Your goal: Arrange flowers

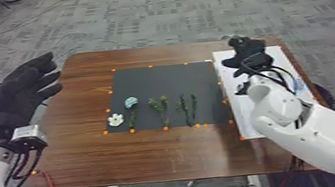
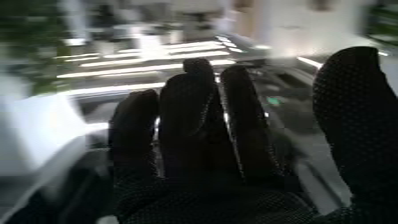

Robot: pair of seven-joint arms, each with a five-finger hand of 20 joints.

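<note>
One white bloom (image 1: pixel 116 119) and one blue bloom (image 1: pixel 131 103) lie by the near left corner of a black mat (image 1: pixel 152 78), beside green sprigs (image 1: pixel 164 113). I judge them light, fragile, best pinched mid-stem; my right hand (image 1: pixel 248 49), half open, hangs near the table's (image 1: pixel 153 158) right edge.

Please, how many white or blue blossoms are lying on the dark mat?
2: the white blossom at the left edge of the dark mat, and the pale blue blossom right of the white one, slightly farther from the robot.
</note>
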